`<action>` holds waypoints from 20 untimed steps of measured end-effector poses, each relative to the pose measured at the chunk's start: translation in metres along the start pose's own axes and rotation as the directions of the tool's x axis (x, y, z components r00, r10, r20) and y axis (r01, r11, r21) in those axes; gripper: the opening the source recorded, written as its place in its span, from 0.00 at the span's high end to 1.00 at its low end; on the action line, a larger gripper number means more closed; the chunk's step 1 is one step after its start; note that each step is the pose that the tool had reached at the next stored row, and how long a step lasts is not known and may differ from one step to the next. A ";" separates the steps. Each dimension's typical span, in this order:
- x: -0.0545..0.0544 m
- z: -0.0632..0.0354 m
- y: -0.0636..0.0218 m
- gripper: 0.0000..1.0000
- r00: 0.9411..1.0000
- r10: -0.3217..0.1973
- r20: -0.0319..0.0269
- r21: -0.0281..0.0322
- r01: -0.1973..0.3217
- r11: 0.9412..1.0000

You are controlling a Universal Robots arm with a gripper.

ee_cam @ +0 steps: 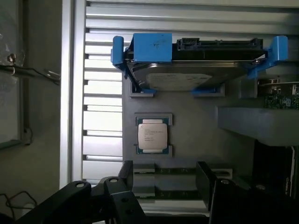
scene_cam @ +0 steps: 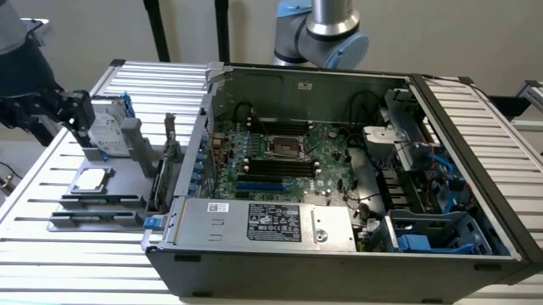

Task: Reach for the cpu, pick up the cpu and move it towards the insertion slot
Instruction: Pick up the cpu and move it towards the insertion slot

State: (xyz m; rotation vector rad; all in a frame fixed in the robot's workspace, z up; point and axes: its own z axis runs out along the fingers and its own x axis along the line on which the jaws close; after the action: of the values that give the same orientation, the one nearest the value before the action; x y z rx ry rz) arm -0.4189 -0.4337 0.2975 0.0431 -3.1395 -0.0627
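The cpu (scene_cam: 91,180) (ee_cam: 152,135) is a small silvery square chip lying flat in a holder on the grey fixture (scene_cam: 127,184), on the exterior view's left, outside the computer case. My gripper (scene_cam: 83,121) (ee_cam: 166,184) hangs above that fixture, higher than the chip and close to the upright hard drive. Its two dark fingers (ee_cam: 208,179) stand apart and open, with nothing between them. The insertion slot (scene_cam: 287,147) is the square socket with a metal frame on the green board inside the case, well toward the exterior view's right of the chip.
An upright silver hard drive (scene_cam: 109,130) (ee_cam: 187,77) in a blue bracket stands on the fixture just beyond the chip. The open computer case (scene_cam: 339,254) has tall metal walls, cables and black memory slots (scene_cam: 276,166). All of it rests on a slatted metal table (scene_cam: 51,254).
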 end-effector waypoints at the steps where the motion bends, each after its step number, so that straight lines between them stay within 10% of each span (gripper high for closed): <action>1: 0.000 0.0019 -0.0004 0.35 1.000 0.000 0.000 0.000 0.000 1.000; 20: 0.011 0.0365 0.0017 0.35 1.000 0.000 0.000 0.000 0.000 1.000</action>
State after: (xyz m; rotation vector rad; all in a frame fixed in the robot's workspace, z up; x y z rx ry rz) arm -0.4300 -0.4308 0.2612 0.0432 -3.1395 -0.0626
